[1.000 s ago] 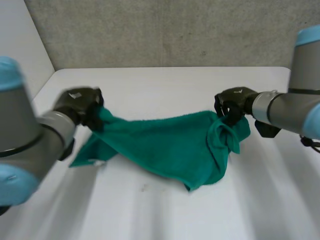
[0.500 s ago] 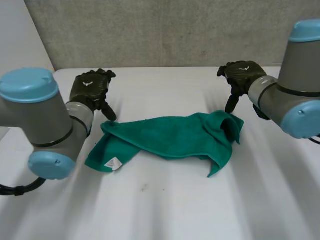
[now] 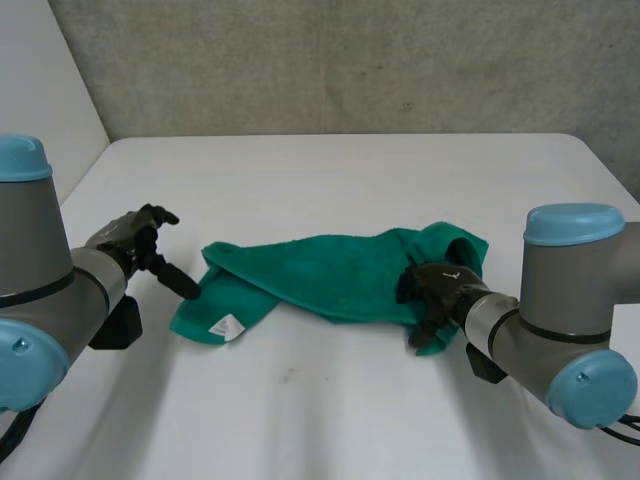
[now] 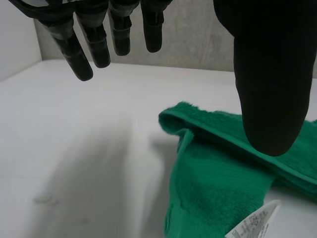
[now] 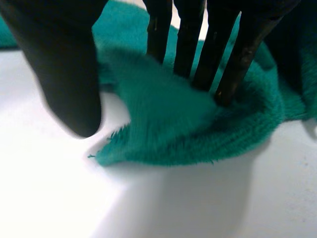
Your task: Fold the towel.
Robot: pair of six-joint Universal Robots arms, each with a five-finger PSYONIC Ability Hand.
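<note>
Both hands have released and dropped low. The rumpled green terry towel (image 3: pixel 330 272) lies mid white table (image 3: pixel 330 165), unfolded. The left hand (image 3: pixel 133 238) is splayed beside its left end. The right hand (image 3: pixel 436 289) presses straight fingers (image 5: pixel 200 54) into its right corner, thumb apart. A regrasp looks next.

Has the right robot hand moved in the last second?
Yes. The right robot hand has come away from the table's far edge, toward the camera, onto the towel's near right corner.

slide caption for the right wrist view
Right hand pressing straight fingers into a rumpled end of the green towel on the white table.
</note>
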